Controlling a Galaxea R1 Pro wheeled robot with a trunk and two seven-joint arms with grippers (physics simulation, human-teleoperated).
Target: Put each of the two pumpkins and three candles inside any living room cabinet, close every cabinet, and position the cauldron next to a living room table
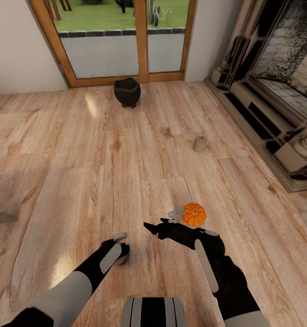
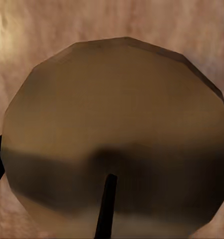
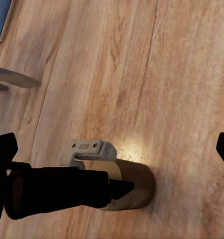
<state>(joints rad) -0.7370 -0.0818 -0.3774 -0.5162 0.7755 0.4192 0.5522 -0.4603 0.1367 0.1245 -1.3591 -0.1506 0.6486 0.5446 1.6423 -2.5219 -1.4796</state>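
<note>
Head view: the left pincer (image 1: 120,247) is seen low over the wood floor (image 1: 71,150), clamped on a candle (image 1: 122,259), whose flat top is shown close in the left wrist view. The right pincer (image 1: 160,225) is held with its fingers apart, just left of a pumpkin (image 1: 194,214). A second candle (image 1: 199,144) stands farther off, near the fireplace (image 1: 271,95); the cauldron (image 1: 127,92) sits by the glass door (image 1: 121,36). Gathering is judged to be in hand; next, the pumpkin must be gripped and both carried to a cabinet.
</note>
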